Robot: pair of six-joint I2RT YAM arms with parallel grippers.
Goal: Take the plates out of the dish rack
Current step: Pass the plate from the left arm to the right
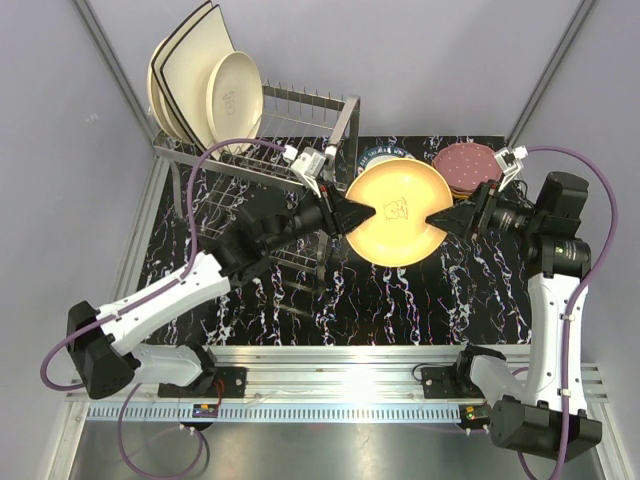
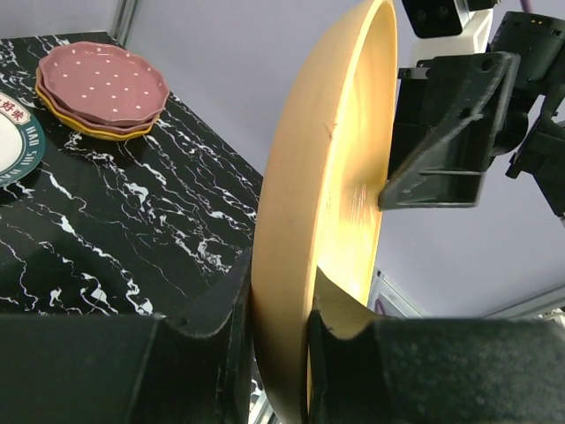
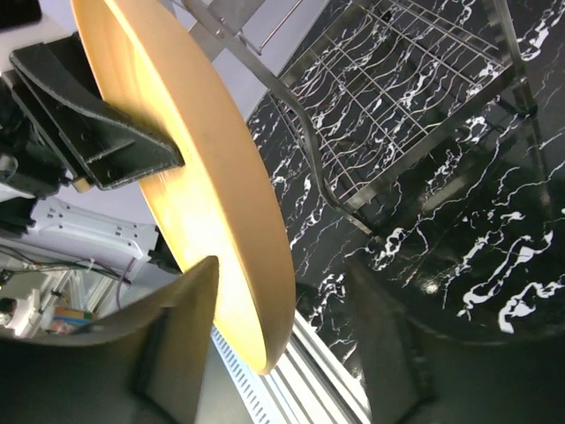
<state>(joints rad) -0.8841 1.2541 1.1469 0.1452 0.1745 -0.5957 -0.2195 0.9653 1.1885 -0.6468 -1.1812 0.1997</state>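
An orange-yellow round plate hangs above the black marble table between both arms. My left gripper is shut on its left rim; the left wrist view shows the plate edge-on, pinched between my jaws. My right gripper is open, with its fingers straddling the plate's right rim and a clear gap on one side. The silver wire dish rack stands at the back left, holding cream square plates and a cream round plate.
A maroon dotted plate on a stack lies at the back right. A white plate with a dark patterned rim lies beside it, partly behind the held plate. The rack's lower wire tier lies under the left arm.
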